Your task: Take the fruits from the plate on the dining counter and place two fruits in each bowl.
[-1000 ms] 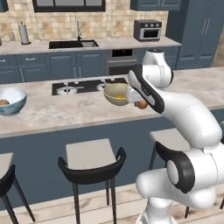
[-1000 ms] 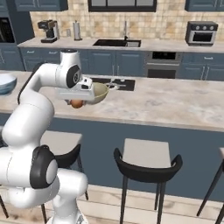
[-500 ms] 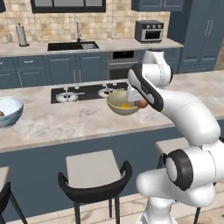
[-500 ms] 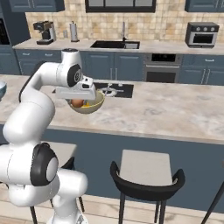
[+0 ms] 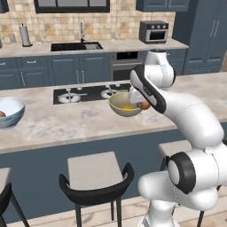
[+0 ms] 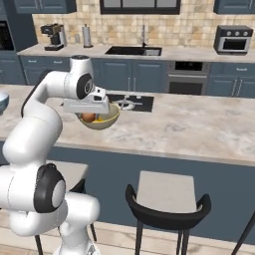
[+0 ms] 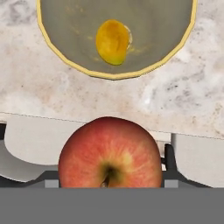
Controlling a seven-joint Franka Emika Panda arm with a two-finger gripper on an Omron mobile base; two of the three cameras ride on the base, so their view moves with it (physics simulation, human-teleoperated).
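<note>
Beige marble-look stone tops the long bench (image 5: 66, 126), which stands on a dark blue base with black-framed stools (image 5: 95, 177) drawn up along its near side. Behind it runs a back counter with a sink (image 5: 75, 45), a small oven (image 5: 154, 31) and a paper-towel roll (image 5: 25, 35) before a tan tiled wall.

Near the middle of the bench, just in front of a dark cooktop panel (image 5: 84, 94), sits the olive yellow-green bowl (image 5: 125, 104). A yellow lemon-like fruit (image 7: 112, 42) lies on its floor.

Over the near rim of that bowl hangs the pincer (image 7: 109, 168), pinching a reddish apple (image 7: 110, 151) between its fingers; a dark fingertip (image 7: 169, 159) presses against the apple's right flank in the hand view. In that view the apple hangs above the near edge of the bench, just short of the bowl's rim, with grey stool seats below it. From the right base view the apple (image 6: 88, 117) shows at the bowl's left side, under the white hand.

At the far left end of the bench stands the light blue and white bowl (image 5: 9, 111), with a brownish fruit (image 5: 2, 114) inside it, well apart from the olive bowl.
</note>
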